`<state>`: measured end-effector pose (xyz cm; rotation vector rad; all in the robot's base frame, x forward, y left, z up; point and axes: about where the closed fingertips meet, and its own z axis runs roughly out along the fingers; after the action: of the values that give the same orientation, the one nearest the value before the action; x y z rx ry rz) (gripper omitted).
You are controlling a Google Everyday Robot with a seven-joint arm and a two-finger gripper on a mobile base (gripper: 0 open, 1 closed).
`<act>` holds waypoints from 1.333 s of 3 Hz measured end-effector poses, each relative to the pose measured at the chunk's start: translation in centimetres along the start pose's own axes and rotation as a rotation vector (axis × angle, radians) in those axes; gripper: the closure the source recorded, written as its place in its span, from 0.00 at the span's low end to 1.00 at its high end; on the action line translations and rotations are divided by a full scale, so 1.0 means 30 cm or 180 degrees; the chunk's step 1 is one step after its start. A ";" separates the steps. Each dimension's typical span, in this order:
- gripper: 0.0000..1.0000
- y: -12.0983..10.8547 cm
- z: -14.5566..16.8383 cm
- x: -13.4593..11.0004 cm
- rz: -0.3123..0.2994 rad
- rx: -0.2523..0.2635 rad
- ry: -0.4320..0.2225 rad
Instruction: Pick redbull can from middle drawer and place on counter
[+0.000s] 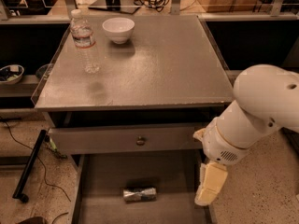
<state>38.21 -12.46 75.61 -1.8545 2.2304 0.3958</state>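
The redbull can (pixel 139 194) lies on its side on the floor of the open middle drawer (pixel 168 176), near the drawer's centre. My gripper (pixel 210 185) hangs pale and cream-coloured below the big white arm (pixel 261 111), over the right side of the drawer, to the right of the can and apart from it. The counter (pixel 159 64) is the grey speckled top above the drawers.
A clear water bottle (pixel 84 41) and a white bowl (pixel 118 29) stand at the back left of the counter. A shut drawer front with a round knob (pixel 140 140) sits above the open drawer. A black pole (pixel 29 167) and cables lie on the floor at left.
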 end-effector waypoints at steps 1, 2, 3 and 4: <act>0.00 -0.064 0.080 -0.016 -0.0021 -0.0126 -0.0054; 0.00 -0.063 0.080 -0.016 -0.0021 -0.0126 -0.0054; 0.00 -0.033 0.141 -0.046 0.0000 -0.0060 -0.0016; 0.00 0.037 0.250 -0.075 0.0042 -0.0017 -0.0065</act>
<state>37.48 -7.64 69.38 -1.8311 2.2315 0.4214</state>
